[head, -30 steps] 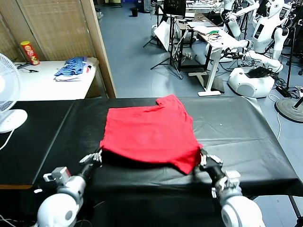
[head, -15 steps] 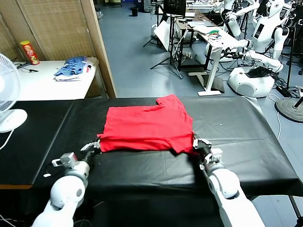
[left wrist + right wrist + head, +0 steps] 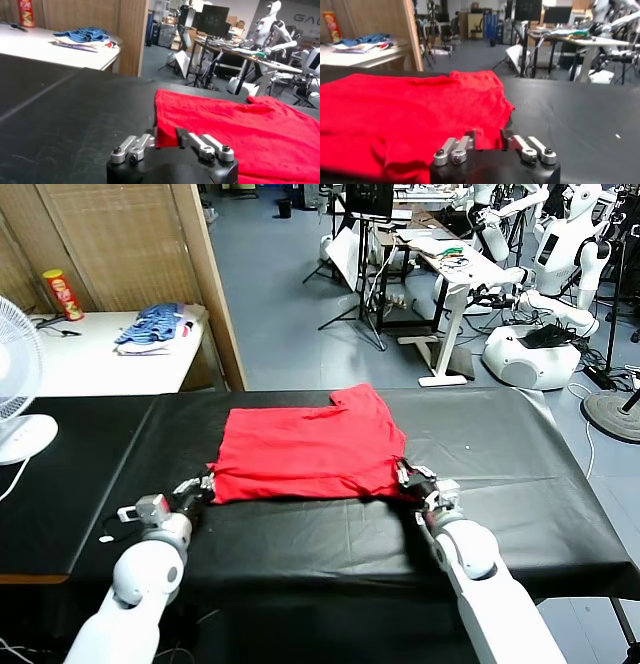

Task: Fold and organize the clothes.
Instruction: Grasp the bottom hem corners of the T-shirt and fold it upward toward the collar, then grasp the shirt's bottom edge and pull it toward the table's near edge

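Red T-shirt (image 3: pixel 312 452) lies folded into a rough rectangle on the black bench (image 3: pixel 500 454), about midway across it, with one sleeve sticking out at the shirt's far right corner, toward the open room. The fabric sits mostly flat, with a slightly rumpled near edge.

At the shirt's near left corner sits the left gripper (image 3: pixel 203 487), low over the bench. From its own wrist camera, the fingers (image 3: pixel 131 146) stand spread, and the shirt's corner lies in the gap between them, with red cloth filling the view from finger to finger; I cannot tell whether either finger is touching it. At the shirt's near right corner sits the right gripper (image 3: pixel 412 481), also low on the bench. Its fingers (image 3: pixel 453 148) are spread too, and the shirt's folded edge bunches just in front of them, not pinched.

Left of the shirt, at the bench's far left end, stands a white fan (image 3: pixel 18 384). Beyond the shirt's left side, past the bench, a white side table (image 3: pixel 90 364) carries a blue-and-white cloth pile (image 3: pixel 152 325) and a red snack can (image 3: pixel 63 294). A wooden partition (image 3: pixel 205 284) rises beside that table. Beyond the shirt's far right, white robots (image 3: pixel 545 284) and cluttered desks (image 3: pixel 450 259) fill the room.
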Robot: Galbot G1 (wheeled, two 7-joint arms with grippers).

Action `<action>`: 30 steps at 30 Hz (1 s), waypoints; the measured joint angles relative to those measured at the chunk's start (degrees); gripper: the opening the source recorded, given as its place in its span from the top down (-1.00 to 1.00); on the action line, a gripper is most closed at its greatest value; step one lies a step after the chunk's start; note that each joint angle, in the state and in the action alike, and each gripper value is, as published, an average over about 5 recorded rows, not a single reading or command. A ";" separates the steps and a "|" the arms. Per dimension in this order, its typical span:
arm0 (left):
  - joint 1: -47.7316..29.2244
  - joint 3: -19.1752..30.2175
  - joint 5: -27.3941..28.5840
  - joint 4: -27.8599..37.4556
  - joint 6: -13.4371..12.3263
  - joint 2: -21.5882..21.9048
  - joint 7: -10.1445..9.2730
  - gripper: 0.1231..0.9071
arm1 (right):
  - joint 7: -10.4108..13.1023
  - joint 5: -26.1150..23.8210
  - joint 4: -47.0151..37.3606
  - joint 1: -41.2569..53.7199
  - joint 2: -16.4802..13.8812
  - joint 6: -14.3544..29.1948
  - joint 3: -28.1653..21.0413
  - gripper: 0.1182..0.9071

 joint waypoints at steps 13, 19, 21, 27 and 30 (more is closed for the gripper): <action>3.98 -0.48 -3.43 -0.54 2.20 -0.62 1.01 -0.58 | -0.52 -2.20 2.48 -5.94 -0.17 1.20 0.53 -0.37; 3.92 -0.62 -3.48 0.39 2.11 -0.43 1.52 0.12 | -0.78 -3.29 0.06 -4.80 0.34 1.40 -0.68 0.19; 3.75 -0.58 -3.43 0.86 2.11 -0.43 1.60 0.42 | -0.68 -3.24 -0.77 -4.36 0.37 1.48 -0.95 0.48; 3.69 -0.20 -2.97 1.22 2.27 0.06 2.01 0.98 | 1.20 -0.11 -0.37 -4.22 -0.67 -0.68 -0.67 0.98; 4.29 0.01 -2.33 0.54 2.54 0.86 2.04 0.99 | 3.02 3.18 1.98 -4.85 -1.84 -3.92 -0.04 0.99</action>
